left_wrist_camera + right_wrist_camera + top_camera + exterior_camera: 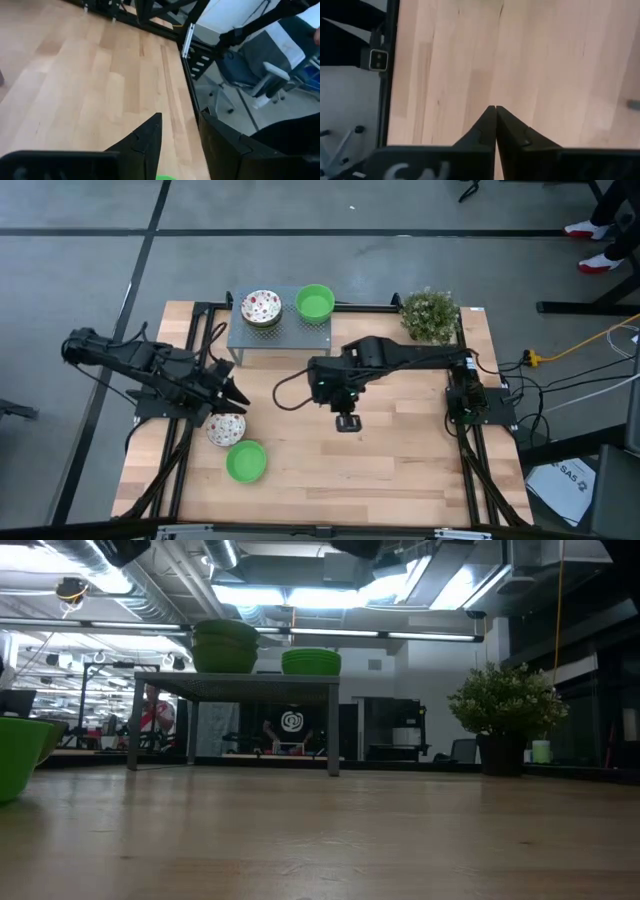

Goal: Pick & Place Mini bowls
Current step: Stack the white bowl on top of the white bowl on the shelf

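We look straight down on a pale wooden surface (400, 460) framed by dark rails. Near its far edge stands a small grey perforated stand (290, 335). On it rest a stack of speckled bowls (261, 308) and, just beside that, a green bowl (314, 303); in the low view the stand carries a taller green stack (224, 646) and a lower green one (311, 661). How many bowls each stack holds we cannot tell.

Toward the near left corner, a second speckled bowl (226, 428) sits on the surface, with another green bowl (246, 461) just beside it, closer to the near edge. At table height, a green bowl (20, 755) shows at the left margin.

The left pincer (233, 393) hangs over the surface just beyond the near speckled bowl. From its wrist camera, we see its two dark fingers (145, 140) set apart with bare wood between them; it grips nothing, and a sliver of green shows below them.

The right pincer (347, 421) hangs over the middle of the surface, well apart from every bowl. Its wrist camera shows the fingertips (490, 117) pressed together over bare wood, holding nothing.

A bushy potted plant (430, 315) stands at the far right corner.
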`<action>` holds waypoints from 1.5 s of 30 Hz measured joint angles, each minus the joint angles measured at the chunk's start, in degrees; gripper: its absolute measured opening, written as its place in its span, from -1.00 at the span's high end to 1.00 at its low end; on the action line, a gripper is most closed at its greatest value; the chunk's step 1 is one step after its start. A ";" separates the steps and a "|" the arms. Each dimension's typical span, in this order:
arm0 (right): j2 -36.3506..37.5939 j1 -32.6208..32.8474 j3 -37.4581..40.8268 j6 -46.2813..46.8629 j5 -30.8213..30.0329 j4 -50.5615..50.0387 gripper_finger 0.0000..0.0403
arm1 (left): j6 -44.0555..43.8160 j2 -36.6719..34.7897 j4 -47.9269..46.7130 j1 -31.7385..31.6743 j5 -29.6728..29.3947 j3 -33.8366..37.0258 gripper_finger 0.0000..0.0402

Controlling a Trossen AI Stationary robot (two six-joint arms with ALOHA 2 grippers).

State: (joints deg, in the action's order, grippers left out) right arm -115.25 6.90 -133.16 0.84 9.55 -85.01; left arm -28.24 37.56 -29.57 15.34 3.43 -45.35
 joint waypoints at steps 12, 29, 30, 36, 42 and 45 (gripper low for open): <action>42.43 0.13 57.64 16.14 -2.18 38.91 0.91 | -6.32 2.92 5.62 8.08 -9.97 -0.06 0.38; 76.62 0.09 107.38 21.31 -10.08 87.44 0.92 | -22.41 14.39 -9.53 8.19 -3.22 -11.45 0.38; 77.25 0.09 109.62 21.07 -10.08 90.21 0.92 | -23.59 14.89 -11.39 8.19 -2.77 -12.45 0.38; 80.79 -0.50 122.57 19.78 -11.43 107.15 0.98 | -28.61 18.35 -21.95 8.19 2.70 -16.10 0.38; 83.90 -2.36 131.30 21.49 -11.52 114.19 0.94 | -31.68 21.77 -27.13 8.25 7.30 -16.65 0.38; 85.43 -3.05 132.86 21.19 -11.55 112.46 0.90 | -32.96 23.26 -28.92 8.64 8.82 -16.67 0.38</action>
State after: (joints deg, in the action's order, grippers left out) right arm -29.82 3.85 -0.30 22.03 -2.00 27.45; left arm -61.20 60.82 -58.49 23.98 12.25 -62.02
